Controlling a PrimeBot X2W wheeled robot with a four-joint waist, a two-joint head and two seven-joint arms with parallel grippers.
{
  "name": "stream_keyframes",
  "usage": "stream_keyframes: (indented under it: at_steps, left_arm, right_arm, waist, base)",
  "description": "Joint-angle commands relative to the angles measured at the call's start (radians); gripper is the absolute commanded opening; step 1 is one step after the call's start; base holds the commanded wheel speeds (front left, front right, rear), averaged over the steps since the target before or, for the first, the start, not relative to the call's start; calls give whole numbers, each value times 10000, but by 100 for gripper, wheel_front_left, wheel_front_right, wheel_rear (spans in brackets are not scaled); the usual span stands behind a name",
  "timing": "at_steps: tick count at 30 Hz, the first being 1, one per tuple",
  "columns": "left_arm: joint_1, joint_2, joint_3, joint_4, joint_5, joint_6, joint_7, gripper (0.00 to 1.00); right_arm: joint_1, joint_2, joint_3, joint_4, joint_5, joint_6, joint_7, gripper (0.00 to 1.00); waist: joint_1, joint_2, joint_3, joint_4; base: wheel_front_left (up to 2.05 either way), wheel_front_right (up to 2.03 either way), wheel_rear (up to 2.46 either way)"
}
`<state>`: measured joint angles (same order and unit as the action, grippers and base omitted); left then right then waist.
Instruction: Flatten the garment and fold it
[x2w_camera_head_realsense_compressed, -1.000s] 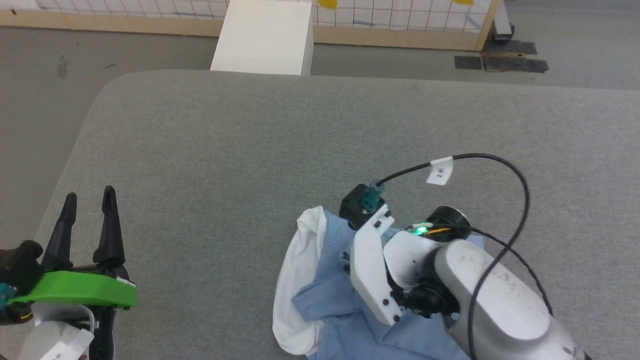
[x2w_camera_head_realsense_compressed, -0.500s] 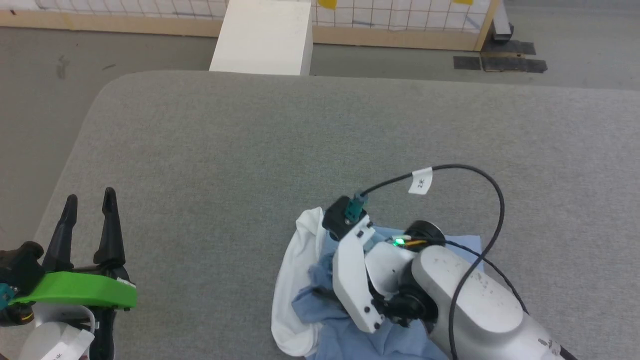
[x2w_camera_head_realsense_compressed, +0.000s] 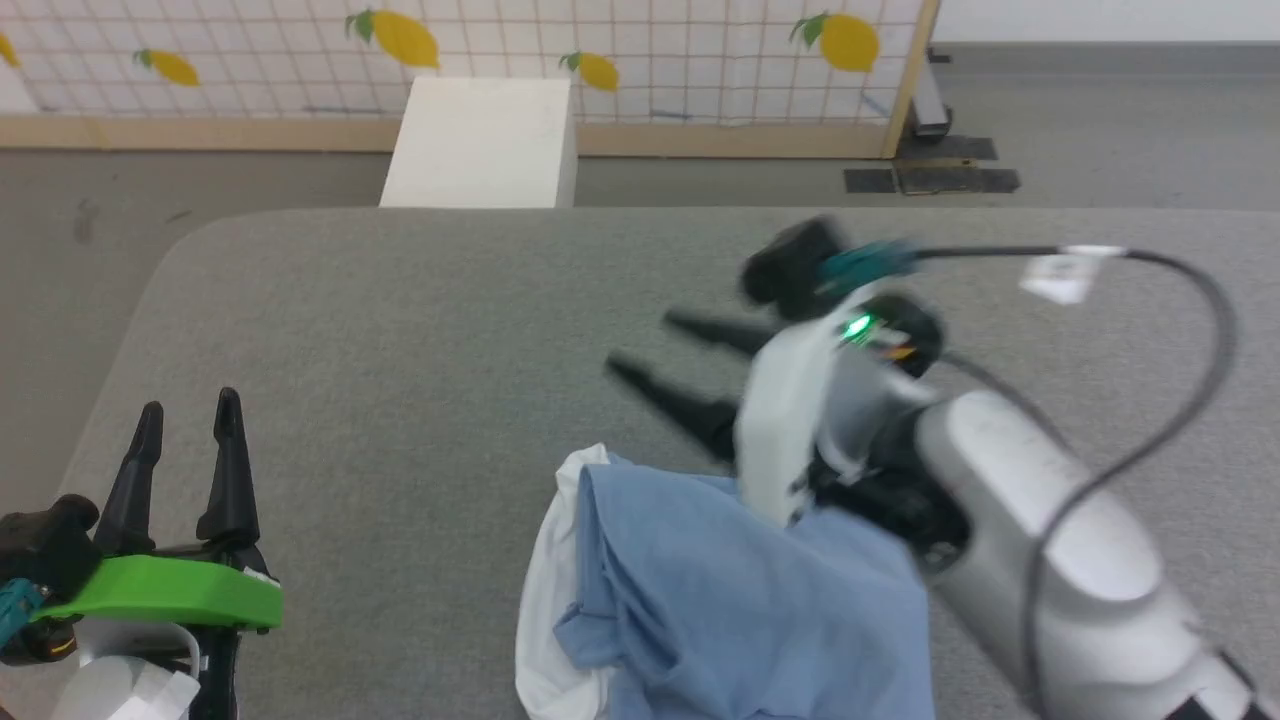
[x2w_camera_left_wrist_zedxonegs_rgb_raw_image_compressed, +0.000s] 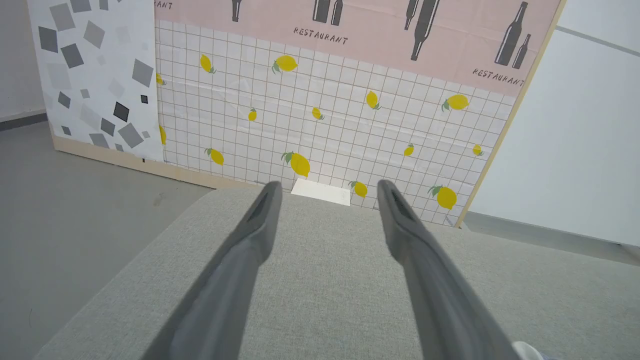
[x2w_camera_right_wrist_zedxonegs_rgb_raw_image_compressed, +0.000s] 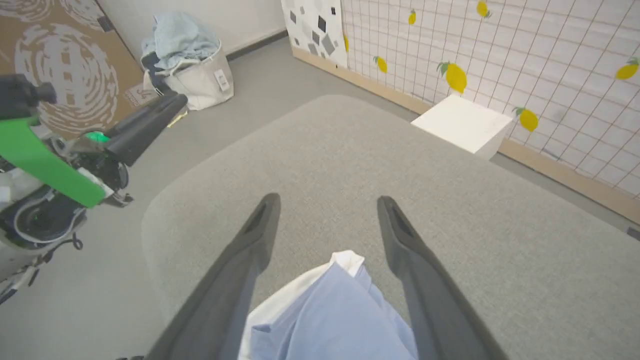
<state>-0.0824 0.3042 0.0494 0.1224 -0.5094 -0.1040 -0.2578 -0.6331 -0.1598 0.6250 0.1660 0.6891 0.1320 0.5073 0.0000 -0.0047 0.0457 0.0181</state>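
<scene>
Your right jaws stood wide open and empty, hanging above the garment (x2w_camera_head_realsense_compressed: 740, 600). It lay folded over on the counter (x2w_camera_head_realsense_compressed: 400, 330), below and behind their tips, back toward the wrist. In the right wrist view its white edge poked up between the two fingers (x2w_camera_right_wrist_zedxonegs_rgb_raw_image_compressed: 250, 250) near their roots. Your left jaws, also parted and holding nothing, sat well apart on the garment's white-edged side. The garment showed no clear long axis. The right was nearer, so I'd judge the next grab was its job.

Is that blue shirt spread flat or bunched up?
Neither: the light blue knit shirt lies folded over, fairly smooth but crumpled at its left side, white fabric showing at its edge.
</scene>
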Motion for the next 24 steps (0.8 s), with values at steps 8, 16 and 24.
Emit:
stream_keyframes:
  at_steps: [8,16,24]
  left_arm:
    - [205,-119,-178,-140,381,190,-29,100]
    - [224,-193,-373,-85,554,266,-32,100]
    - [189,-272,-611,68,775,304,-34,100]
  right_arm:
    - [884,-720,-2499,-768,-1479,-13,-3430,100]
    - [2675,-239,-5791,-802,-3538,-13,-6158,100]
    - [4484,321,-7203,-994,-4662,-13,-7146,100]
  waist:
    - [0,47,-492,-660]
    - [0,47,-637,-887]
    - [0,47,-725,-839]
  base:
    - [0,0,0]
    - [0,0,0]
    - [0,0,0]
